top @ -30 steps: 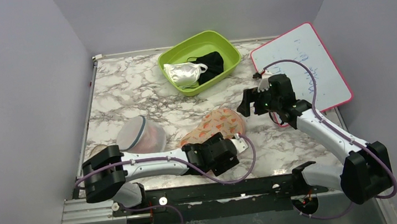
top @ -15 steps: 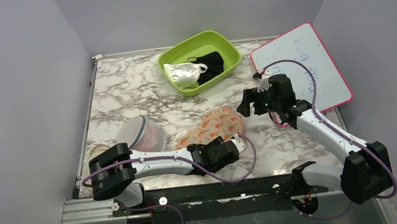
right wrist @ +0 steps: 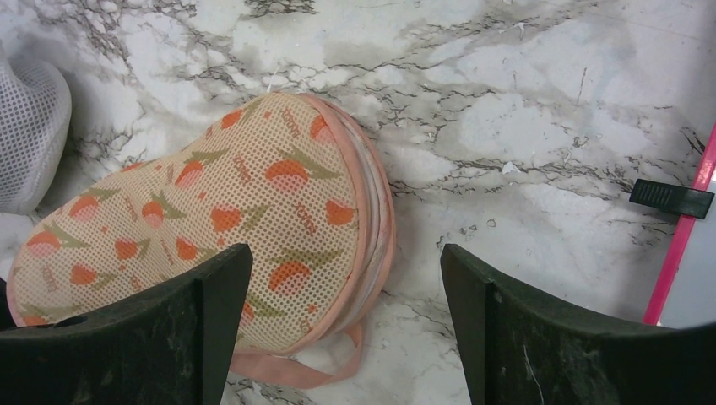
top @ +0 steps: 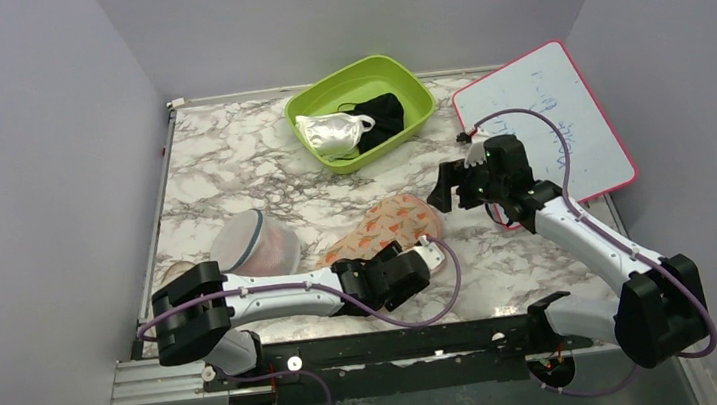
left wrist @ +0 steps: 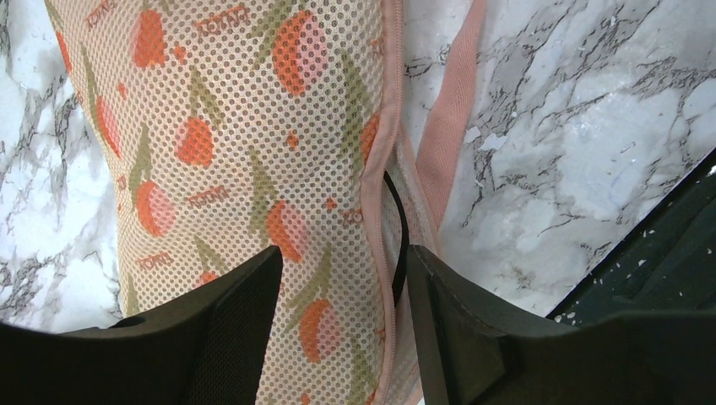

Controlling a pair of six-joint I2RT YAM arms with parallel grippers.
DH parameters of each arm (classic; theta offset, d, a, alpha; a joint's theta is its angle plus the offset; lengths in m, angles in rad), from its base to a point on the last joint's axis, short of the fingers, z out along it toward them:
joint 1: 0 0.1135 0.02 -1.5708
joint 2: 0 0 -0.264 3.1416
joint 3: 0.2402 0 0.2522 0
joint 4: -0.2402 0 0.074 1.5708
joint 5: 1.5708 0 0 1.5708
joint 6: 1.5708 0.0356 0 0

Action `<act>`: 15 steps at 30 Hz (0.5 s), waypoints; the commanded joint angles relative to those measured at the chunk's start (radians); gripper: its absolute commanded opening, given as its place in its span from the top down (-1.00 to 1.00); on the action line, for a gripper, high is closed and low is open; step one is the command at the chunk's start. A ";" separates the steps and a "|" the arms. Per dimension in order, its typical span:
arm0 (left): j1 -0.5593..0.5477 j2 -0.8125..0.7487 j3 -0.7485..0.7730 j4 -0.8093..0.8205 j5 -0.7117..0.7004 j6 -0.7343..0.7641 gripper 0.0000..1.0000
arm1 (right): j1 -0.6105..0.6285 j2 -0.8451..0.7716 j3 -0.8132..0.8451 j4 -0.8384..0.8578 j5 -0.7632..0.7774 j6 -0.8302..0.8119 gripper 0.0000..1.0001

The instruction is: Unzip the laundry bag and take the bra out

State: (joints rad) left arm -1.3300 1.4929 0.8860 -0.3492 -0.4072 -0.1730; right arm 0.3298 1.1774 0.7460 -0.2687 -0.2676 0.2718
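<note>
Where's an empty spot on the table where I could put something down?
The biggest bare marble is far left, between the green tub and the mesh dome. A smaller patch lies between the laundry bag and the whiteboard, under the right gripper. Near left is crowded: dome, bag and left gripper.

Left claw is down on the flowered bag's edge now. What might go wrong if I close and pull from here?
1. The left claw straddles the seam of the laundry bag, where a black strap peeks out. No zipper pull shows, so closing may pinch mesh and strap instead.
2. The right claw hovers open above the bag, not holding it. A pull would likely drag the whole bag across the table.
</note>
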 commanded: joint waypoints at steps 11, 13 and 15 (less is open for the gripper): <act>-0.001 0.043 -0.007 0.036 -0.042 0.038 0.28 | -0.001 -0.002 -0.003 0.016 -0.028 -0.011 -0.61; -0.002 0.039 -0.002 0.037 -0.045 0.042 0.53 | -0.001 -0.003 0.001 0.012 -0.031 -0.010 -0.61; -0.001 0.037 0.004 0.040 -0.046 0.050 0.71 | -0.001 -0.002 0.005 0.003 -0.030 -0.012 -0.61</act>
State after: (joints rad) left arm -1.3300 1.5299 0.8845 -0.3328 -0.4210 -0.1463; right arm 0.3298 1.1774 0.7429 -0.2691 -0.2756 0.2718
